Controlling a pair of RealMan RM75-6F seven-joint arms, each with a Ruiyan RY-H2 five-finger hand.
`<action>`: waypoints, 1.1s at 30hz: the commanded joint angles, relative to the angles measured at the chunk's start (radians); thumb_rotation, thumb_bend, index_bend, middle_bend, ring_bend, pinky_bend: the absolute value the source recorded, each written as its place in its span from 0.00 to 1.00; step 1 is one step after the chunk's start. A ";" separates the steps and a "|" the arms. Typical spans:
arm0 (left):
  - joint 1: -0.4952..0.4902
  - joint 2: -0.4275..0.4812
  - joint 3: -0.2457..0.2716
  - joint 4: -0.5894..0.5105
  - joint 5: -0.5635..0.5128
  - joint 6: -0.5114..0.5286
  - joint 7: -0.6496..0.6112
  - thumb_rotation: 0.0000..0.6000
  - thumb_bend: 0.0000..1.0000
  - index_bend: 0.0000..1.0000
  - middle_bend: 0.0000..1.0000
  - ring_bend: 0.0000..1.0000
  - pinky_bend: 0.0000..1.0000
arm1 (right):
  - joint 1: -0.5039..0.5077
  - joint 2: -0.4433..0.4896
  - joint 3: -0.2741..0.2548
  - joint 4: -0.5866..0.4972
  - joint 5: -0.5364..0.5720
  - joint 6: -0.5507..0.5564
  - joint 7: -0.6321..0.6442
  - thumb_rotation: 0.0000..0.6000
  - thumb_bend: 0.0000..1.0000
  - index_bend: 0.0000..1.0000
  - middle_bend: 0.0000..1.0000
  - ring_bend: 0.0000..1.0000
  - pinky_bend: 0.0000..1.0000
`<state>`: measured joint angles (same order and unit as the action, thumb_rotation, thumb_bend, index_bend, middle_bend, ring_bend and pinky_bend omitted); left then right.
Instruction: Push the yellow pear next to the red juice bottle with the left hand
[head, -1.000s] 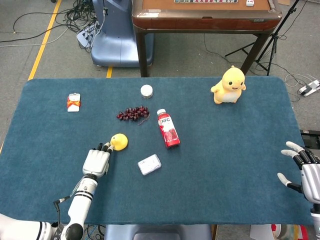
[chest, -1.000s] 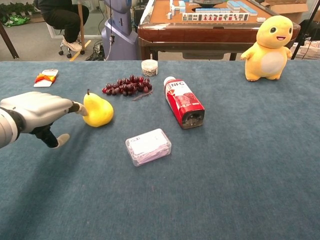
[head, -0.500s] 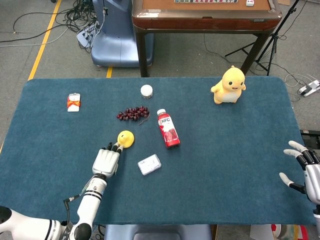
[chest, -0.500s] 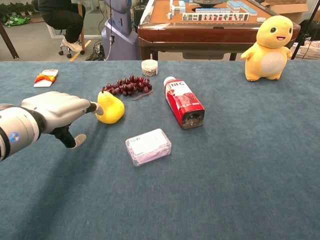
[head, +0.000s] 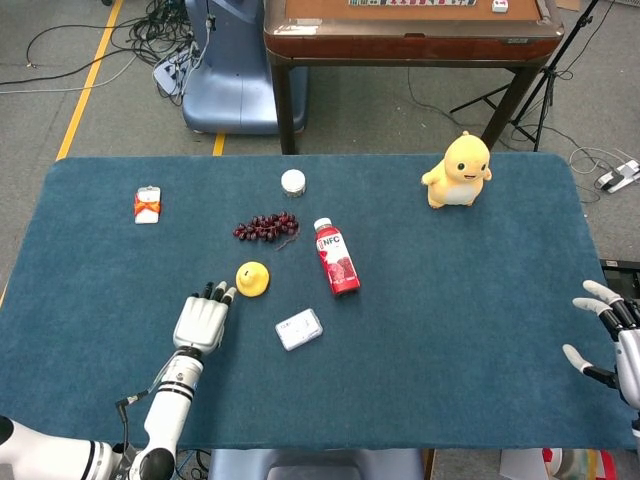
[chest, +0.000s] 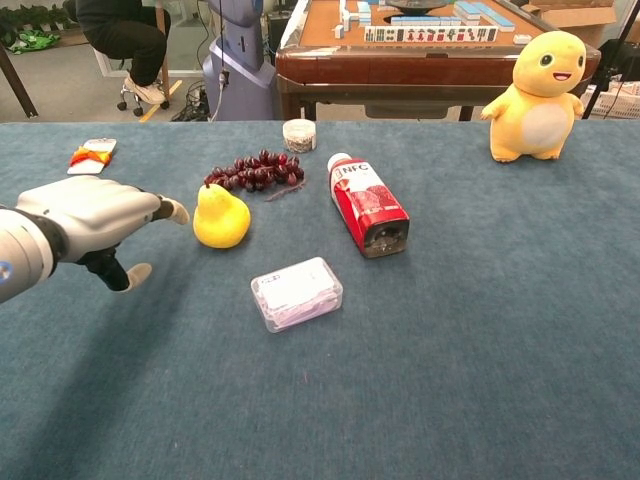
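Note:
The yellow pear (head: 252, 278) (chest: 221, 216) stands upright on the blue table, left of the red juice bottle (head: 336, 256) (chest: 367, 204), which lies on its side with the cap pointing away. A gap of bare cloth separates the two. My left hand (head: 202, 320) (chest: 88, 221) lies flat just left of the pear, fingers stretched toward it; its fingertips (chest: 176, 211) stop a little short of the fruit and hold nothing. My right hand (head: 612, 335) shows at the far right table edge, fingers spread, empty.
Dark grapes (head: 266, 226) lie behind the pear. A clear plastic box (head: 299, 329) sits in front, between pear and bottle. A white jar (head: 293, 181), a small red-and-white packet (head: 147, 204) and a yellow plush toy (head: 458, 170) stand further back.
The pear has slid right toward the bottle and stands more upright. My left hand has since drawn back to the left, off the pear.

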<state>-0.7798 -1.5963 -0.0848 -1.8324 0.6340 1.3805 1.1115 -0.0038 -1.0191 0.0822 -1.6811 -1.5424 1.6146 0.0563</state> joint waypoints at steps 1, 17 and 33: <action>-0.003 0.000 0.000 0.017 -0.005 -0.007 0.002 1.00 0.47 0.12 0.11 0.10 0.35 | -0.001 0.000 0.000 0.000 -0.001 0.002 0.000 1.00 0.13 0.34 0.23 0.18 0.45; -0.062 -0.074 -0.032 0.103 -0.069 -0.033 0.086 1.00 0.47 0.06 0.04 0.05 0.28 | -0.006 0.006 0.002 0.002 0.003 0.005 0.015 1.00 0.13 0.34 0.23 0.18 0.45; -0.128 -0.111 -0.063 0.076 -0.090 -0.016 0.152 1.00 0.47 0.06 0.04 0.05 0.28 | -0.008 0.007 0.001 0.003 -0.001 0.006 0.019 1.00 0.13 0.34 0.23 0.18 0.45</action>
<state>-0.9070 -1.7064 -0.1479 -1.7555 0.5453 1.3642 1.2631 -0.0118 -1.0120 0.0828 -1.6784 -1.5439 1.6207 0.0755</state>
